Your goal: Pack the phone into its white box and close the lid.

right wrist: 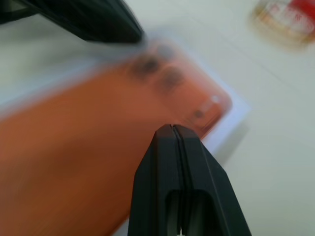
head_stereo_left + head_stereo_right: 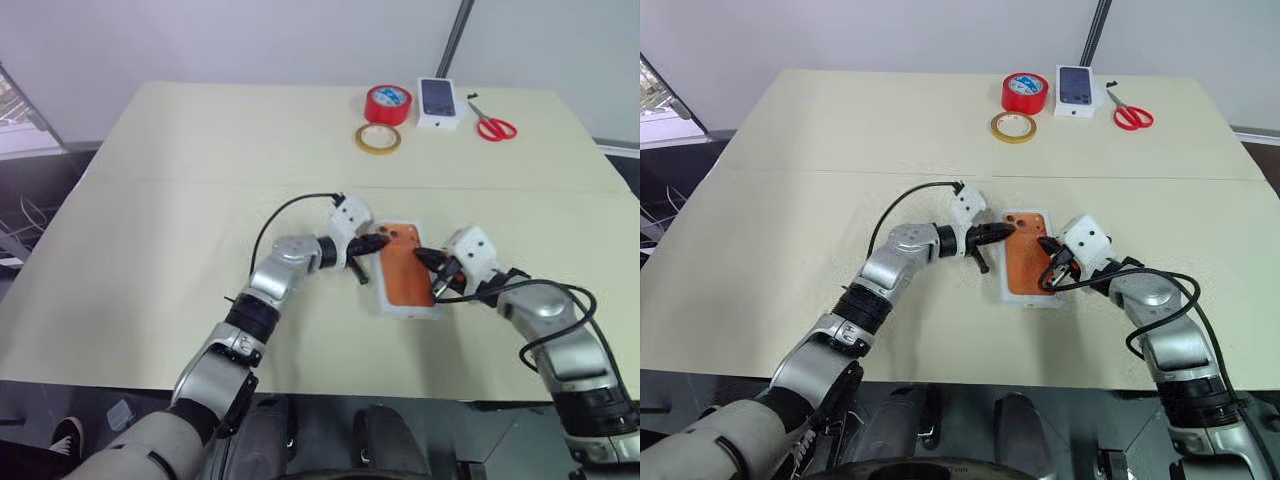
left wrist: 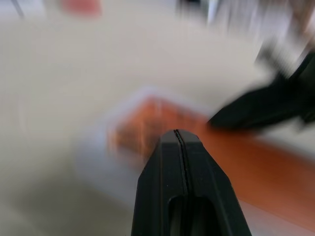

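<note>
**A:** Start at the left of the head view. What is there?

**B:** The left pincer point(image 2: 378, 241) comes in from the lower left, its two black fingers pressed together with nothing between them. Its tip sits at the upper left corner of the pictured phone point(image 2: 402, 269), at the end with the camera lenses; whether it touches I cannot tell.

**A:** And the phone itself?

**B:** Just right of centre in the frame, copper-orange, back up, but only as a picture on the lid of the closed white box point(image 2: 385, 303), whose pale rim shows all round it. The box rests flat on the cream bench point(image 2: 180, 200).

**A:** Further right?

**B:** The right pincer point(image 2: 425, 256) reaches in from the lower right. Its fingers are also fully closed and grip nothing. In its wrist view the closed tip point(image 1: 172, 129) hangs over the orange back, near the pictured phone's right edge. Contact is unclear.

**A:** Anything at the top of the frame?

**B:** Along the far edge, upper right: a yellowish tape ring point(image 2: 377, 138), then a red tape roll point(image 2: 388, 104) just behind it, then a small white carton point(image 2: 438, 102) with a dark phone picture on top, and red-handled scissors point(image 2: 492, 124) furthest right. All lie well apart from the box.
</note>
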`<action>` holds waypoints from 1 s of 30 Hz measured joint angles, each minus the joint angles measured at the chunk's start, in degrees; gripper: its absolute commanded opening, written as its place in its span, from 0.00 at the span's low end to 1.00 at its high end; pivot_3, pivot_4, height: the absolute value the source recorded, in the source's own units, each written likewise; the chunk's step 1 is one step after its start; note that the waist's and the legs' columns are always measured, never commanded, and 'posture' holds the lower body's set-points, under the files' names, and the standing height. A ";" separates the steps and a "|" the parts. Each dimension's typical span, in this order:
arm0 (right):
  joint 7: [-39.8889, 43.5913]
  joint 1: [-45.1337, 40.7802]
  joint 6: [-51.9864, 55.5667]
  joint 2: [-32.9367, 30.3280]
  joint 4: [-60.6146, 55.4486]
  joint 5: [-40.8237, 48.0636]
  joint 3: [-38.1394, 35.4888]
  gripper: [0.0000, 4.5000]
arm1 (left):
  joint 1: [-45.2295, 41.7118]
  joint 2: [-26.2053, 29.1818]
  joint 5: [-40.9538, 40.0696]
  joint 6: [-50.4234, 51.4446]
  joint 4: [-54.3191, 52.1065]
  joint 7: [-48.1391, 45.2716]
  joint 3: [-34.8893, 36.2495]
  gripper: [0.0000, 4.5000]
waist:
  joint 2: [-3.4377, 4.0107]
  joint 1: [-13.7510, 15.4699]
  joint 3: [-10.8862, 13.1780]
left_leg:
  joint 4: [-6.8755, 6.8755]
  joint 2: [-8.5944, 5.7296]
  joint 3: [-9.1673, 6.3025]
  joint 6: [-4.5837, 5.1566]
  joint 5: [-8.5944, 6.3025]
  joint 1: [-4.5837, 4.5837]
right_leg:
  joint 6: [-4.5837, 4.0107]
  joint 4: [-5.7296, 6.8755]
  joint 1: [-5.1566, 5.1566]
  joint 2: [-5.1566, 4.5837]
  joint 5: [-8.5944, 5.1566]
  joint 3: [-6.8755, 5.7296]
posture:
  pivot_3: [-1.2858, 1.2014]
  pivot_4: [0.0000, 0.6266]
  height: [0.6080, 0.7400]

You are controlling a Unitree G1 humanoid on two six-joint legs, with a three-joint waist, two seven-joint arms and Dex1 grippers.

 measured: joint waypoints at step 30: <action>16.32 3.05 -6.77 -6.77 5.08 11.83 -16.18 1.00 | 31.72 32.58 -17.50 5.77 -32.13 -11.39 27.61 0.98 | 0.25 -0.30 -0.11 | -0.68 -0.03 0.02 0.10 -0.17 0.82 | -0.03 -0.67 0.78 -0.50 -0.02 0.06 | 0.52 0.24 0.91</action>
